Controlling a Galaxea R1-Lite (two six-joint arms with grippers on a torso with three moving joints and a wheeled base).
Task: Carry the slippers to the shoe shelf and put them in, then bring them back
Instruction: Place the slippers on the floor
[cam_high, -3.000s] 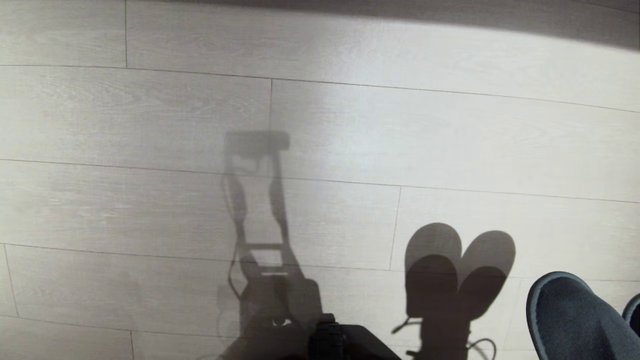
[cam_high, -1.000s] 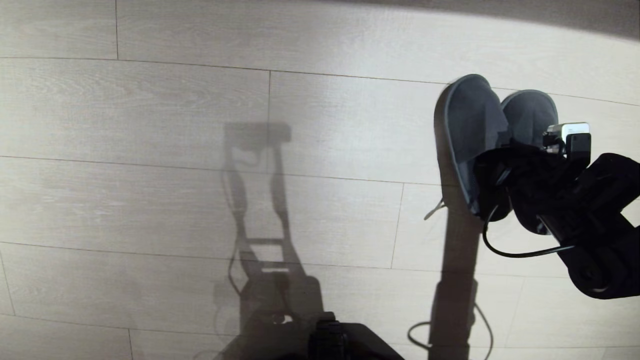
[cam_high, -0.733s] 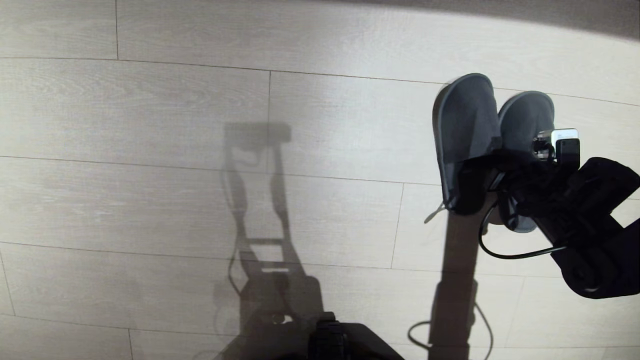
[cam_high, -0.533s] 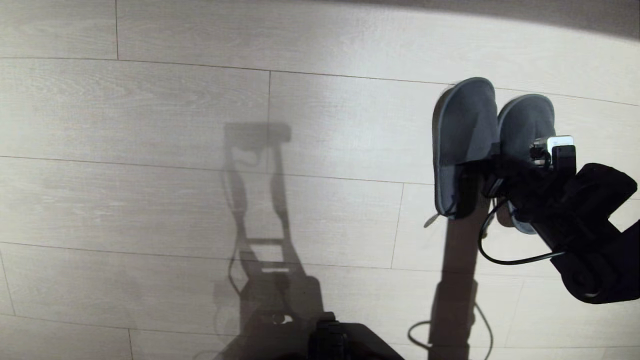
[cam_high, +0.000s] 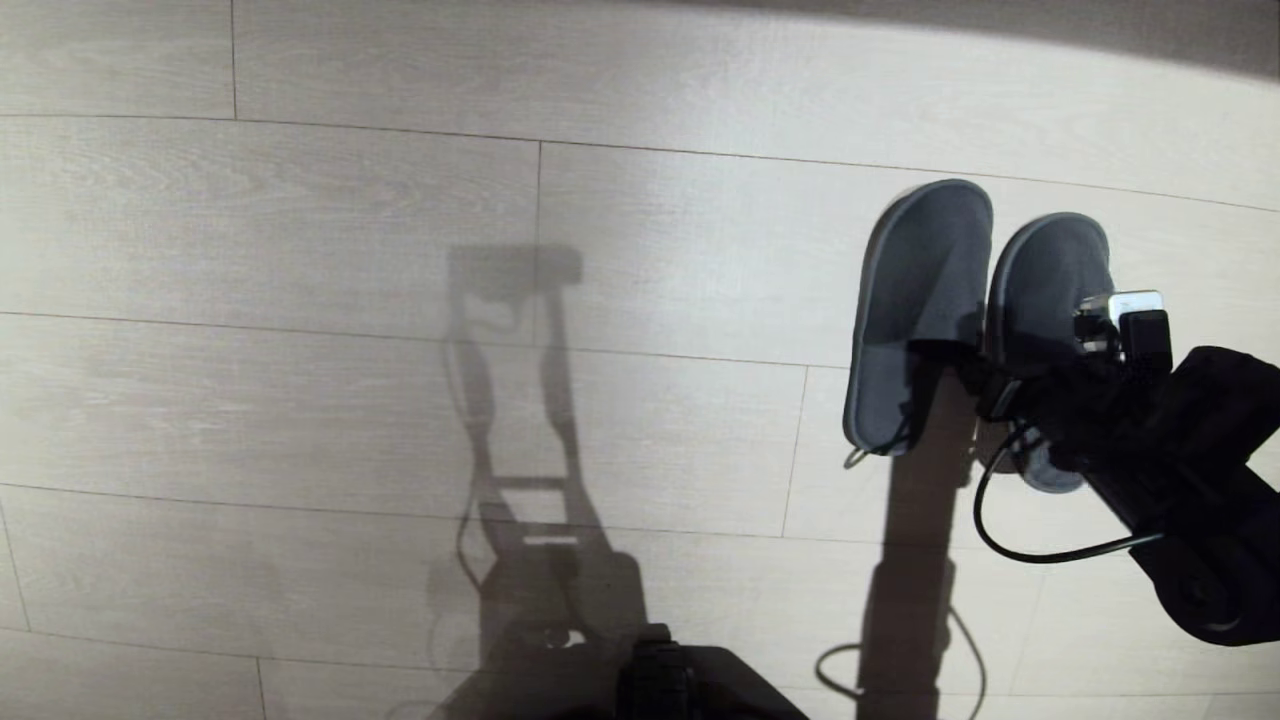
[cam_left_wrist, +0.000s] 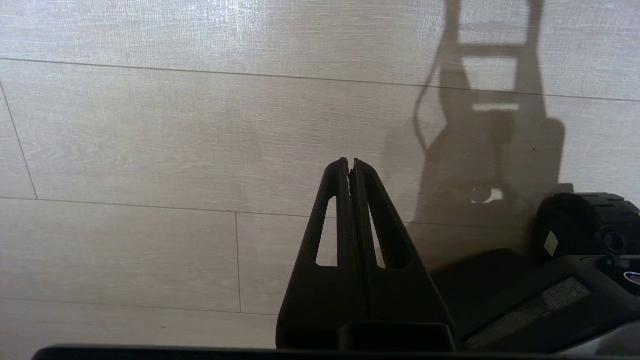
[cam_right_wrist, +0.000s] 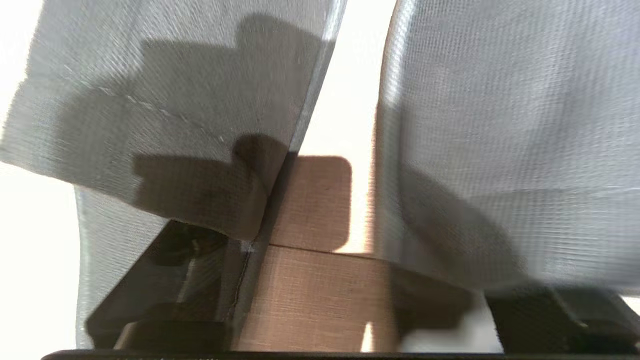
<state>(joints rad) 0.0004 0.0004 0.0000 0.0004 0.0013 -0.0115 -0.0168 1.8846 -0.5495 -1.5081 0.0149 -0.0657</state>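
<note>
The two grey-blue slippers lie side by side on the pale floor at the right of the head view, toes pointing away from me: the left slipper (cam_high: 925, 300) and the right slipper (cam_high: 1050, 290). My right gripper (cam_high: 985, 385) is open at their heel ends, low over the floor. In the right wrist view one dark finger (cam_right_wrist: 170, 270) reaches into the left slipper (cam_right_wrist: 175, 100) and the other sits at the edge of the right slipper (cam_right_wrist: 500, 125), with bare floor between. My left gripper (cam_left_wrist: 349, 162) hangs shut and empty over the floor. The shoe shelf is out of view.
Pale wood-look floor planks (cam_high: 400, 400) fill the view, crossed by my own shadow. My dark base (cam_high: 680, 680) shows at the near edge. A black cable (cam_high: 1040, 555) loops under the right arm. A darker strip runs along the far edge.
The right gripper, which held both slippers pinched together and tilted, has opened. The slippers have settled flat on the floor, apart, and the arm has drawn back slightly toward me.
</note>
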